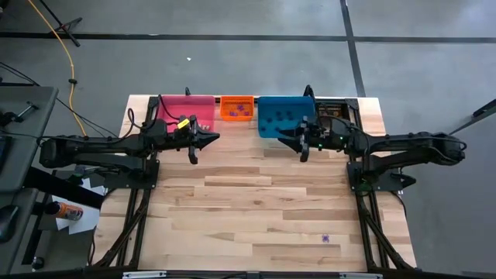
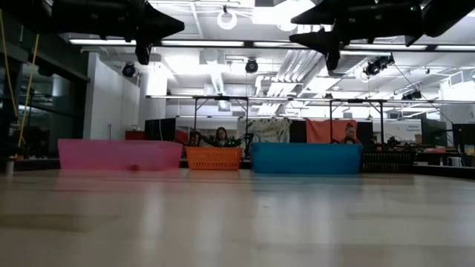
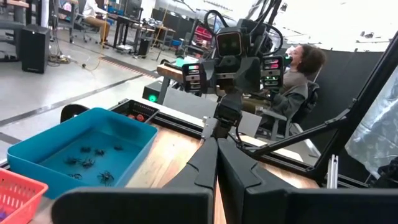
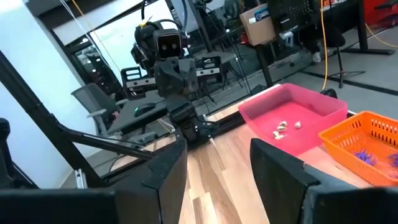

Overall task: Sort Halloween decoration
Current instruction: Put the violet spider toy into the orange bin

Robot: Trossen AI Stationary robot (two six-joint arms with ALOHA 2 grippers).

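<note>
Overhead, two dark arms are seen stretched toward each other above a pale wooden table (image 1: 256,209), each held level and well clear of the boards. The left gripper (image 1: 203,143) is positioned in front of the pink bin (image 1: 186,108), its fingers (image 3: 208,158) pressed together with nothing between them. The right gripper (image 1: 293,143) is held in front of the blue bin (image 1: 283,116), its fingers (image 4: 168,168) parted with a clear gap and nothing caught in it.

Four containers are lined up along the far edge of the table: the pink bin, a small orange basket (image 1: 237,107), the blue bin and, just beside it under the right arm, a black bin (image 1: 332,108). The sorted Halloween decoration is distributed among them. Pale whitish trinkets (image 4: 287,127) are seen lying on the floor of the pink bin, purple trinkets (image 4: 367,157) in the orange basket, and black spider-like trinkets (image 3: 90,163) scattered across the bottom of the blue bin. One lone purple trinket (image 1: 325,238) is left on the bare boards near the front right of the table, well apart from both grippers and from every bin.

From table height, the row of bins is viewed from the front, with both arms suspended high above. Seated people (image 2: 221,136) are visible in the room beyond the table.
</note>
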